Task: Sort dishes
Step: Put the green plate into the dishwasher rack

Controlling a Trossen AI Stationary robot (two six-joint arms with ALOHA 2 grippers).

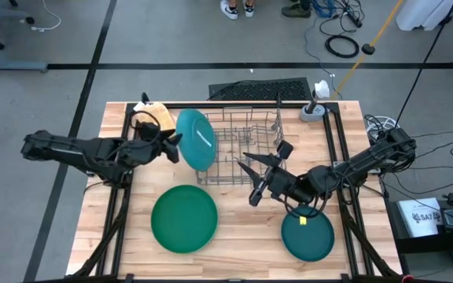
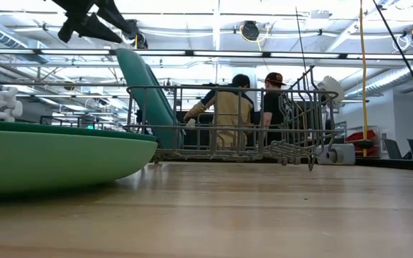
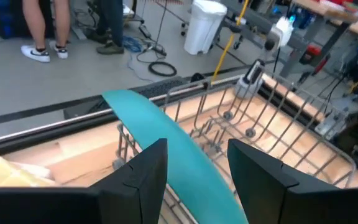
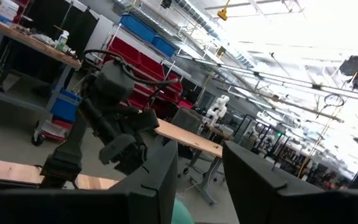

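From above, a smooth round teal plate [image 1: 196,139] stood tilted in the left end of the grey wire rack [image 1: 246,149]; the left gripper [image 1: 171,145] sat beside it, jaws parted. A large green plate [image 1: 184,218] lay near. At table level, the rack's right stayed free. Right gripper [image 1: 250,182] hovered, fingers apart, empty.

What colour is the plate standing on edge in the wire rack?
Teal, a blue-green. The plate shows best in the high view, leaning at the rack's left end.
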